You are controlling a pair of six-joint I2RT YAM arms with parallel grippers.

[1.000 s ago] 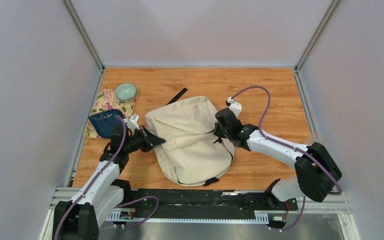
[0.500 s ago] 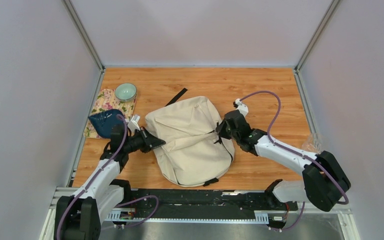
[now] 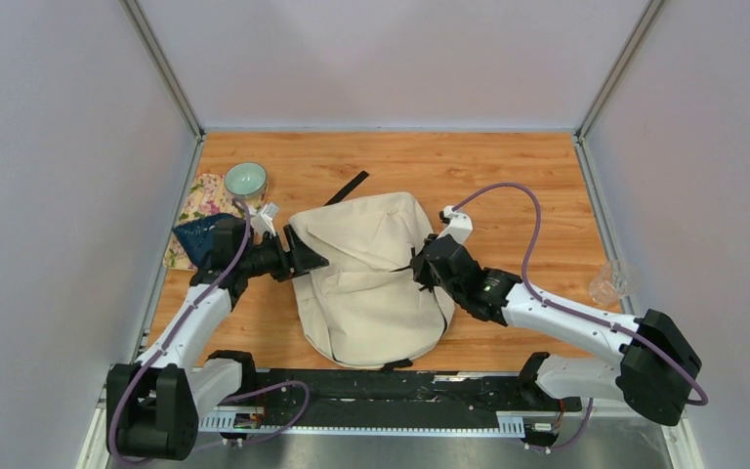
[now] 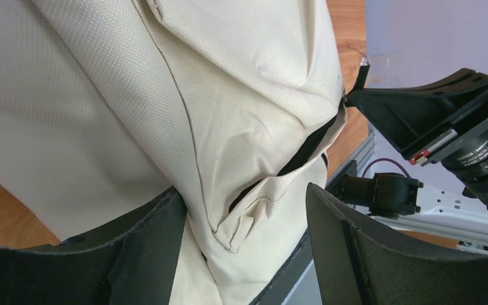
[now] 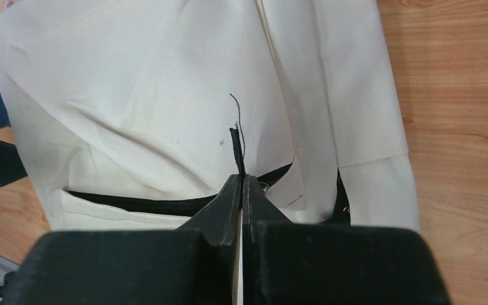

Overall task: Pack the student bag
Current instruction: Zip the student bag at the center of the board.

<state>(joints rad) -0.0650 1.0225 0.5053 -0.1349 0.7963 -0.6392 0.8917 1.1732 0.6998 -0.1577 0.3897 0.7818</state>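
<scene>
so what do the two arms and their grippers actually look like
The left arm and right arm have white link shells joined by chunky black joints. The left gripper and right gripper have black, wedge-shaped fingers that taper to the tips. A purple cable loops along each arm.

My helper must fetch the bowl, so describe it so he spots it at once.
Find the cream bag in the middle of the table, then look left to the floral cloth by its edge. The bowl sits at the cloth's far end: round and pale green, unlike the dark blue pouch at its near end.
</scene>
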